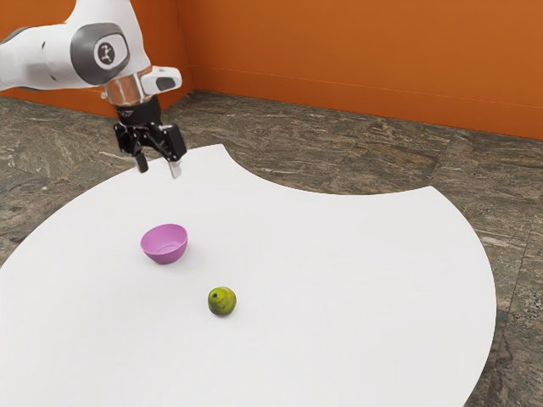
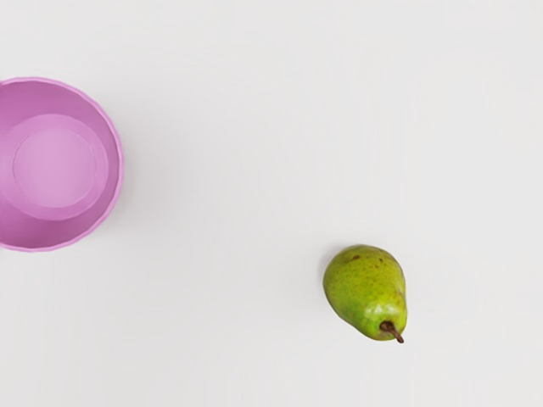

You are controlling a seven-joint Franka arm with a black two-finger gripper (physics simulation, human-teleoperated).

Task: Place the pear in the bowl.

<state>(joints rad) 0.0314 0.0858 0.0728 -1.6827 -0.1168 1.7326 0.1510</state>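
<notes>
Black plastic-looking parts make up the two-finger gripper (image 1: pixel 159 168), which is held in the air with its fingers (image 1: pixel 176 169) spread and a gap left between them. Just above it, the white and grey Franka arm (image 1: pixel 51 58) is seen in the exterior view, reaching in from that view's left.

Lower than the gripper and apart from it, the pinkish-purple bowl (image 1: pixel 164 245) is set upright on the table. Its outer wall is shown by the exterior view; by the wrist view, its round inner base is shown from above, with part of the rim cut off.

The green pear (image 2: pixel 365 291) is also found below the gripper, untouched by it. It is rested on the white tabletop (image 1: pixel 356 280), outside the bowl and well apart from it. Its brown stem (image 2: pixel 391 331) and speckled skin are brought out clearly in the wrist view.

Farther from the gripper, past the table's curved edge, the streaked stone floor (image 1: pixel 339 148) and the orange wall (image 1: pixel 356 59) are taken in by the exterior view.
</notes>
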